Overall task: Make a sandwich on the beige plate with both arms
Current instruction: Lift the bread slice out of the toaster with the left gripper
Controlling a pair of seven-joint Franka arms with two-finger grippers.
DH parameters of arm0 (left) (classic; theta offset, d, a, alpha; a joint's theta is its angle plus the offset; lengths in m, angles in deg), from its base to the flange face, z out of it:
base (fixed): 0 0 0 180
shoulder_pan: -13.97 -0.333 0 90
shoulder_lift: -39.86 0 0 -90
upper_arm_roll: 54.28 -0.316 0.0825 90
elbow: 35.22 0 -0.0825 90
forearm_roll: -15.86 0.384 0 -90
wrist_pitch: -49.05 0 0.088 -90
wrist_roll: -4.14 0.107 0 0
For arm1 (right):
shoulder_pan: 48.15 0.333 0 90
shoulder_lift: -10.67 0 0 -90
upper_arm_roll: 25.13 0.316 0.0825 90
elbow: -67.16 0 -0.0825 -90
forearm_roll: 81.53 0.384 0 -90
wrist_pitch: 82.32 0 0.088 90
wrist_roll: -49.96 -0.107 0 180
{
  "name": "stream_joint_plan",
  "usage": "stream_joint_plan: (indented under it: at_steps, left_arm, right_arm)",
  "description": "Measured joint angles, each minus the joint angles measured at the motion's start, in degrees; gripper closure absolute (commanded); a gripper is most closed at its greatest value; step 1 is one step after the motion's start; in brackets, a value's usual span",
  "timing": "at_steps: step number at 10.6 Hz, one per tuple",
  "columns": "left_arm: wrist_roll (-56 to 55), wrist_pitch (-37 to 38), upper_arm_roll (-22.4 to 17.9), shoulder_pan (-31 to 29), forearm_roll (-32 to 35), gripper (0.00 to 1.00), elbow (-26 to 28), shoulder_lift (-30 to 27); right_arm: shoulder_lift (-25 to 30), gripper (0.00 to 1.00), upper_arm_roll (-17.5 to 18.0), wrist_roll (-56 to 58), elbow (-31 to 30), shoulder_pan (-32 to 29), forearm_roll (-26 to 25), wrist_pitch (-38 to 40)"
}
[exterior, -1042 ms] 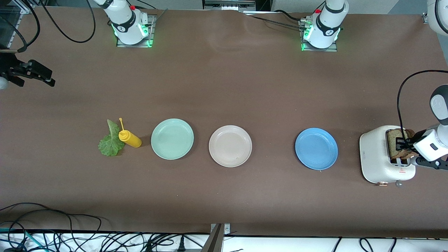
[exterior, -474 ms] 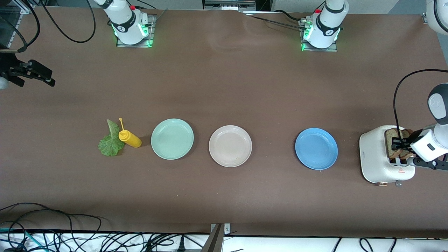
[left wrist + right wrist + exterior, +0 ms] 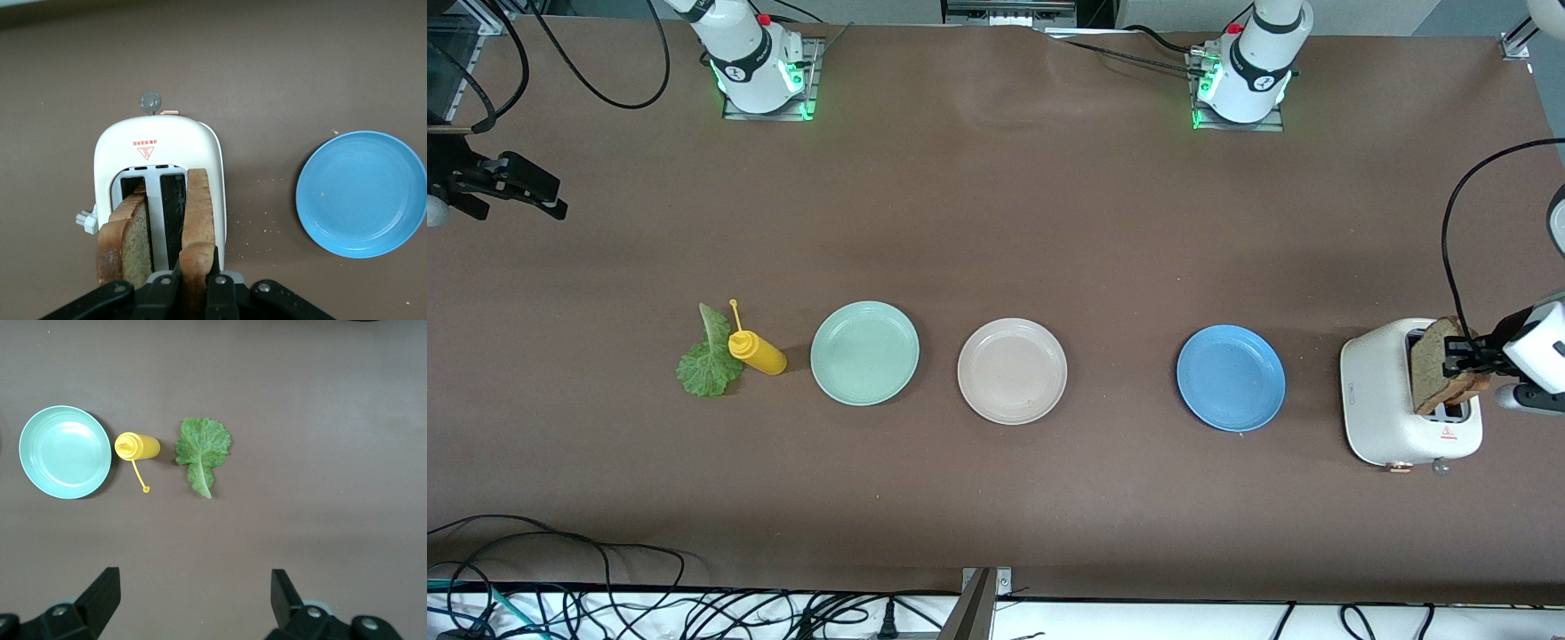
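Left gripper [image 3: 1461, 363] clamps one of two bread slices [image 3: 198, 230]; right gripper [image 3: 193, 600] spread; three plates [image 3: 1012, 371].

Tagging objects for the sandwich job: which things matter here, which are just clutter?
Job:
beige plate
bread slice gripped by the left gripper
second slice in the toaster
lettuce leaf
right gripper, open, waiting

Lying about:
mint green plate
blue plate
yellow bottle

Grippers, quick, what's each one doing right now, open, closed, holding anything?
Left gripper: closed on a bread slice, over the toaster.
Right gripper: open, holding nothing, waiting above the table.
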Motion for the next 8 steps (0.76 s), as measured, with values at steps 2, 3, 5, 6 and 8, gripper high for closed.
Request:
stream_joint_plan:
  at_steps: [2,3,5,6,8]
  left_arm:
    - [-2.36,0.48,0.13,1.48,-0.46,1.00,-0.02,-2.14]
    - [-4.81,1.15,0.14,2.51,-1.77,1.00,-0.03,-3.13]
    - [-9.16,2.01,0.17,4.42,-4.84,1.00,0.04,-4.44]
    - [-10.62,2.09,0.18,4.98,-7.39,1.00,0.19,-4.56]
    - [-13.05,2.13,0.15,5.85,-13.59,1.00,1.08,-4.45]
  right_arm:
    - [0.00,0.00,0.00,0.00,0.01,0.00,0.01,0.01]
    - [0.00,0.00,0.00,0.00,0.01,0.00,0.01,0.02]
    - [0.00,0.00,0.01,0.00,0.01,0.01,0.01,0.02]
    - [0.00,0.00,0.01,0.00,0.01,0.01,0.04,0.03]
    - [0.00,0.00,0.00,0.00,0.01,0.01,0.11,0.05]
